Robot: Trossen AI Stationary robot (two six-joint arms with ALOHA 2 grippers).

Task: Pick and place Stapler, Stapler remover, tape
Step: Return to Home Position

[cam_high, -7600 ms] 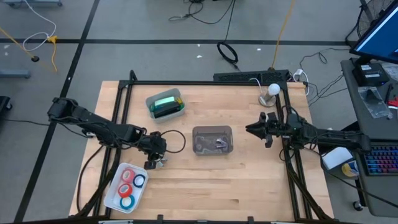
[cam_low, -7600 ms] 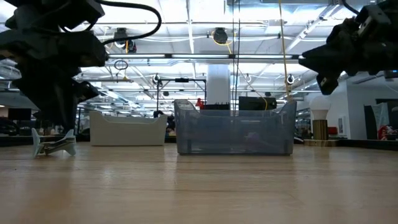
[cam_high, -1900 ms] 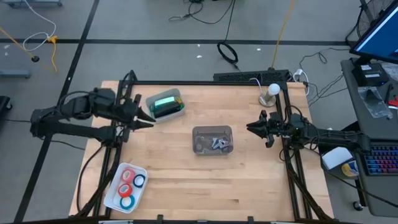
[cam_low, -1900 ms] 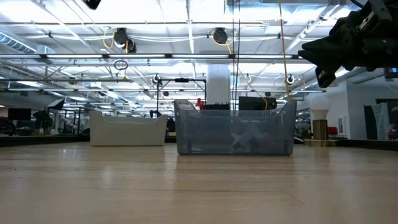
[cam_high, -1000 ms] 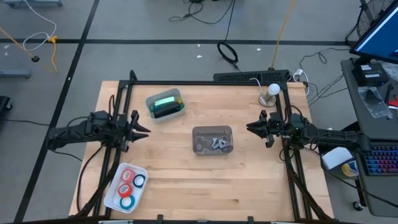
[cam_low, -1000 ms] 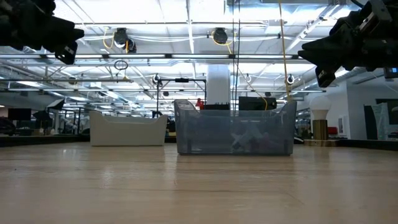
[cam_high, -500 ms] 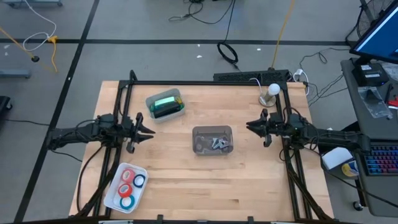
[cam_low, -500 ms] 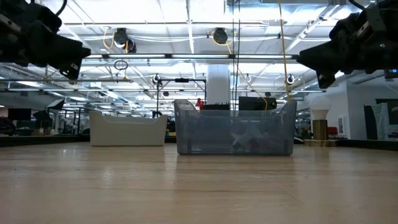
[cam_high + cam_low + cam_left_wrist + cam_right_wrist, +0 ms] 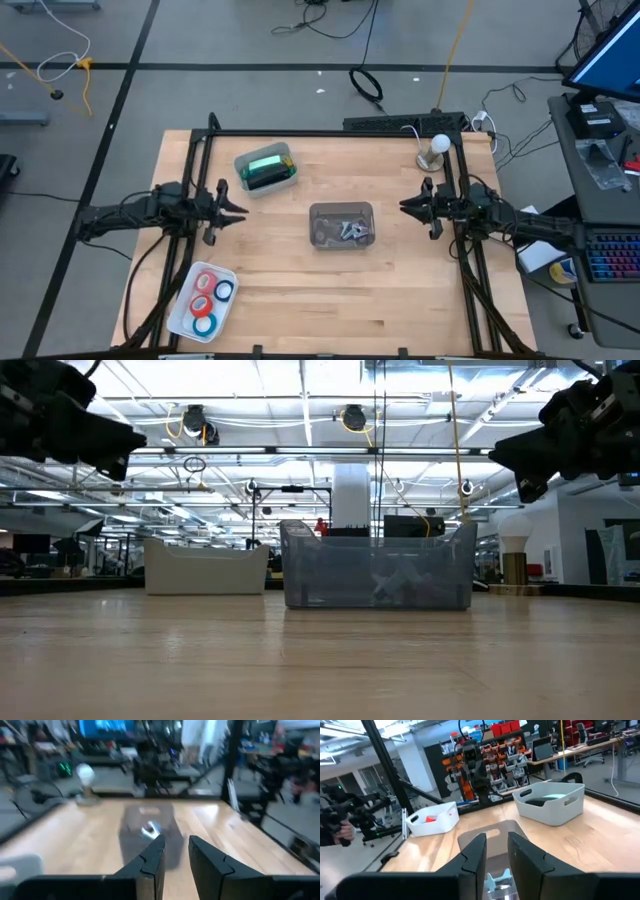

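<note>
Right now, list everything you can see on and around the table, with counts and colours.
table: one, light wood, inside a black frame.
white bin: one, upper left of the high view.
stapler: at least one, mint green, inside the white bin.
grey bin: one, see-through, table centre.
stapler removers: count unclear, pale, inside the grey bin.
white tray: one, lower left corner.
tape: about four rolls, red, blue and teal, in the white tray.
lamp: one, white globe, upper right corner.
left end effector: dark, open, empty, over the left edge.
right end effector: dark, open, empty, over the right edge.
</note>
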